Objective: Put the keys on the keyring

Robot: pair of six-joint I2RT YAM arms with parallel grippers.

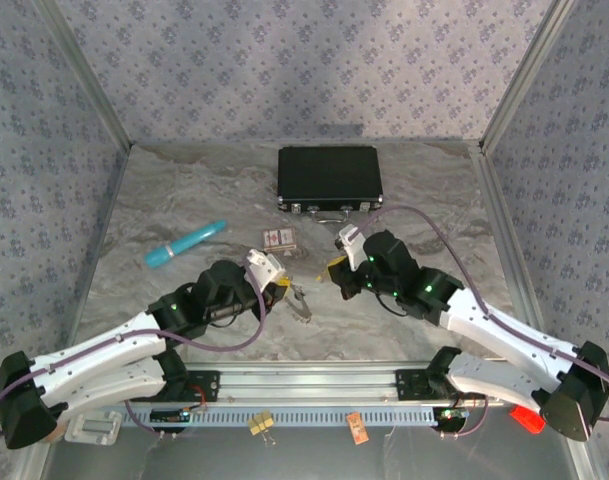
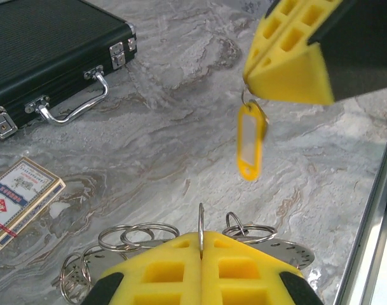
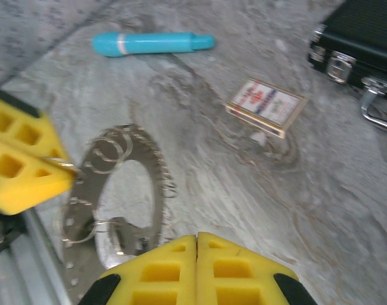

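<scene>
Black case (image 1: 329, 178) shut, left end effector (image 2: 201, 240) pinching keyring (image 2: 201, 219)

Left arm (image 1: 114, 355): extended low, angled inward toward centre. Left gripper (image 2: 201, 236): yellow pads pressed together, pinching an upright keyring (image 2: 201, 218).
Right arm (image 1: 494, 325): extended low, angled inward. Right gripper (image 2: 247, 81): pads closed, a yellow tag (image 2: 250, 143) hanging from their tip.
The grippers face each other, near but apart.
</scene>
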